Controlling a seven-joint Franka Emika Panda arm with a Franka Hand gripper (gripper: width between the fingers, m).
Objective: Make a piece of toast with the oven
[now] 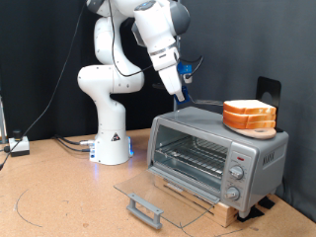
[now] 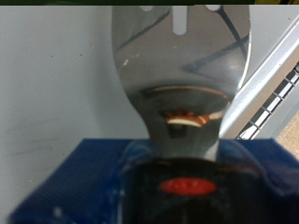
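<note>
The silver oven (image 1: 259, 156) stands on a wooden slat base, its glass door (image 1: 163, 188) dropped open and its wire rack bare. Three alike bread slices, the toast (image 1: 248, 107), lie stacked on a round tan plate (image 1: 250, 126) on the oven's roof, towards the exterior view's right. My gripper (image 1: 182, 87) hangs above the roof's left end and is shut on a spatula with a black handle (image 2: 93, 173). The spatula's shiny metal blade (image 2: 182, 65) points nearly level towards the toast. The blade mirrors something orange. The toast itself does not show in the wrist view.
The door's grey bar handle (image 1: 145, 208) juts out low in front of the oven. Two knobs (image 1: 235, 174) sit on the oven's right panel. The arm's white base (image 1: 111, 138) stands to the left, with cables (image 1: 71, 144) on the table beside it. A black stand (image 1: 269, 91) rises behind the oven.
</note>
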